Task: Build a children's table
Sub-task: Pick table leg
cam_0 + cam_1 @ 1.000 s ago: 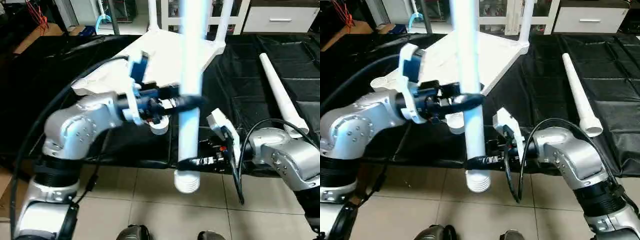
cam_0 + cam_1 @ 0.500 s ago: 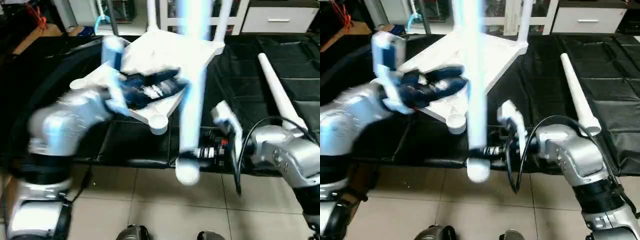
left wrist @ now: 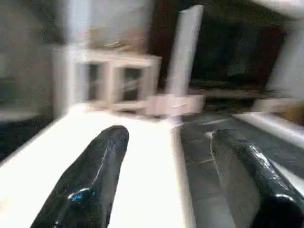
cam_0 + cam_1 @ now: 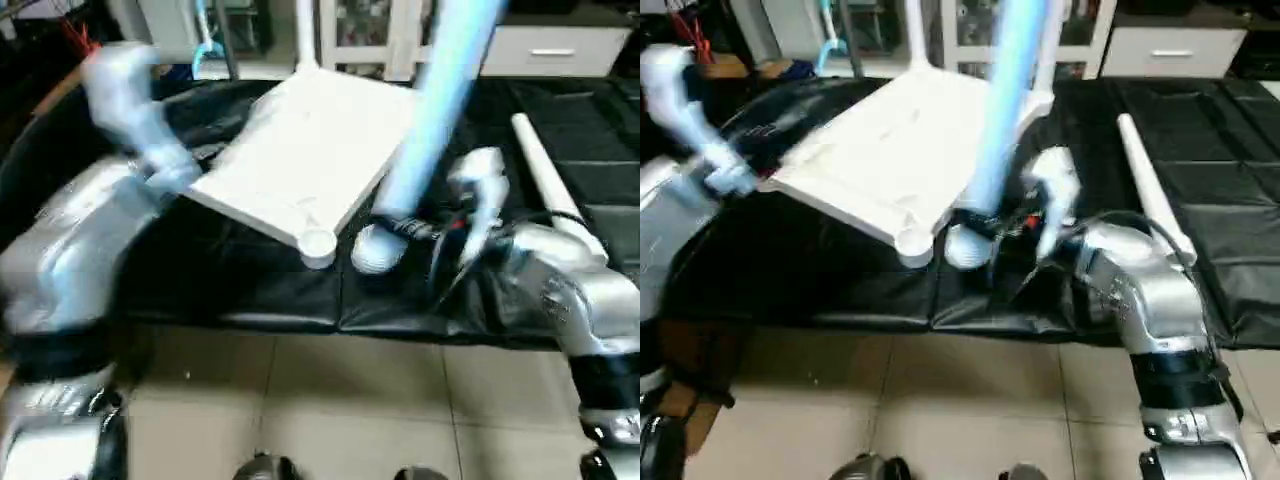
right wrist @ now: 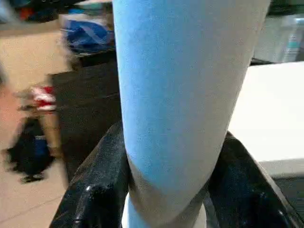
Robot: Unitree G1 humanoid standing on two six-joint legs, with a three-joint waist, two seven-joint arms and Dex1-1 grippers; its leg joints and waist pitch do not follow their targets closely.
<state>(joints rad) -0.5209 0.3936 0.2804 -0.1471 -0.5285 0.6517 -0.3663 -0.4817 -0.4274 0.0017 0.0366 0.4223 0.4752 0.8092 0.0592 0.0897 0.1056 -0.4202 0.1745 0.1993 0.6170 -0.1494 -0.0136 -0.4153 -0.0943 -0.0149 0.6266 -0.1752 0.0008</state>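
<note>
Clamping a leg (image 4: 440, 110), right gripper (image 5: 166, 190); left gripper (image 3: 166, 180) apart over tabletop (image 4: 310, 150)

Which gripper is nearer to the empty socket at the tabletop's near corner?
Right. The right gripper holds a leg just beside the socket; the left gripper, open, is over the tabletop's left side.

Black sheeting (image 4: 600, 150) covers the bench, pale floor tiles (image 4: 330, 400) lie below, white cabinets (image 4: 545, 50) stand behind.
</note>
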